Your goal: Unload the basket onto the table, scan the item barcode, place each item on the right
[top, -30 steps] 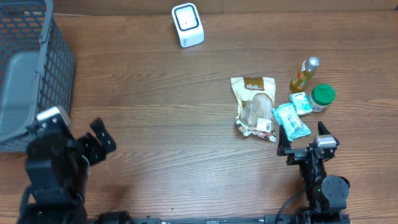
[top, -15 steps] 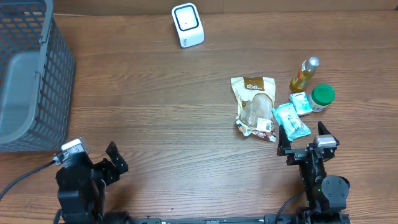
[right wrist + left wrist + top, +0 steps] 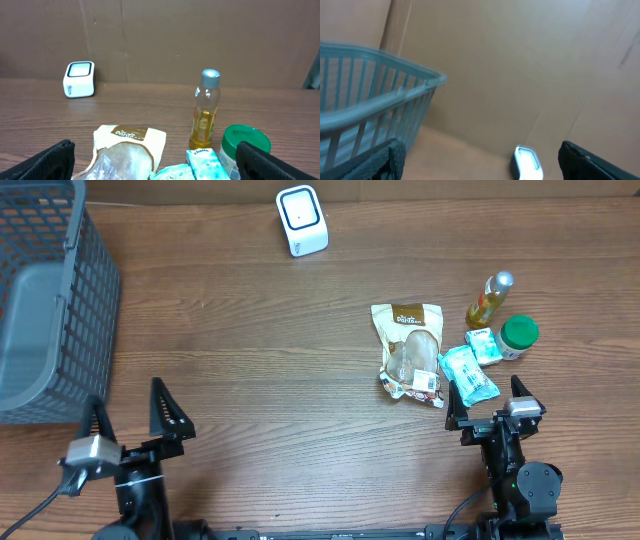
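Five small goods bunched at the right of the desk (image 3: 250,380), just ahead of the right gripper (image 3: 485,402): snack bag (image 3: 408,340), bottle (image 3: 488,300), green-lidded jar (image 3: 519,334), teal packets (image 3: 470,372). Both sets of jaws spread wide, gripping nothing. Left gripper (image 3: 128,408) well apart, near the basket (image 3: 60,300). Likely light, crinkly and slippery, that bag; best pinched at a flat sealed edge. Scanner (image 3: 301,220) far across. From overhead, whole layout; from right wrist, upright bottle's amber liquid; from left wrist, only basket and scanner.
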`<state>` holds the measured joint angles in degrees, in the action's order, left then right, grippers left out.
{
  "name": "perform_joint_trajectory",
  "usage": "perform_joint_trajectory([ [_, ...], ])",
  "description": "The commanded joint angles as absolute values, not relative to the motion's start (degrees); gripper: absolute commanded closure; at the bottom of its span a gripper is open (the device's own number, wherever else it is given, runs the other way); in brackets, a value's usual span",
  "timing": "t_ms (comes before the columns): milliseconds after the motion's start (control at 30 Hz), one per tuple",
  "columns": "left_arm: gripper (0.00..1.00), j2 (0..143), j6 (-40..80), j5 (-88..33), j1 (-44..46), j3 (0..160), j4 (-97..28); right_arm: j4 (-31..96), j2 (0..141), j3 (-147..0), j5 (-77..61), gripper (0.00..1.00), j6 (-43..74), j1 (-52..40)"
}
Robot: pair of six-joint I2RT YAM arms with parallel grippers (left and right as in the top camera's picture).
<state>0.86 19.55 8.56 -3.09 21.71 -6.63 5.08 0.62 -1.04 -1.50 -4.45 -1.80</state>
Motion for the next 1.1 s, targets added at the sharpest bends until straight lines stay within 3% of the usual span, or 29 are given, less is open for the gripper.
perform_joint_trajectory([
  [0,0.00,0.19,19.92,7.40,-2.98,20.80,-2.72,4.69,0.16,-0.45,-1.43,0.00,-3.84,-1.54],
  [300,0.01,0.19,19.90,5.82,-3.01,13.93,17.39,4.69,0.16,-0.45,-1.43,0.00,-3.84,-1.54],
  [533,0.00,0.19,19.90,5.50,-3.36,6.48,25.15,4.69,0.16,-0.45,-1.43,0.00,-3.84,-1.54],
  [767,0.01,0.19,20.67,4.86,-4.16,0.21,25.71,4.69,0.16,-0.45,-1.43,0.00,-3.84,-1.54],
  [1067,0.00,0.19,17.96,5.34,-4.23,0.27,10.85,4.69,0.16,-0.45,-1.43,0.00,-3.84,-1.54],
])
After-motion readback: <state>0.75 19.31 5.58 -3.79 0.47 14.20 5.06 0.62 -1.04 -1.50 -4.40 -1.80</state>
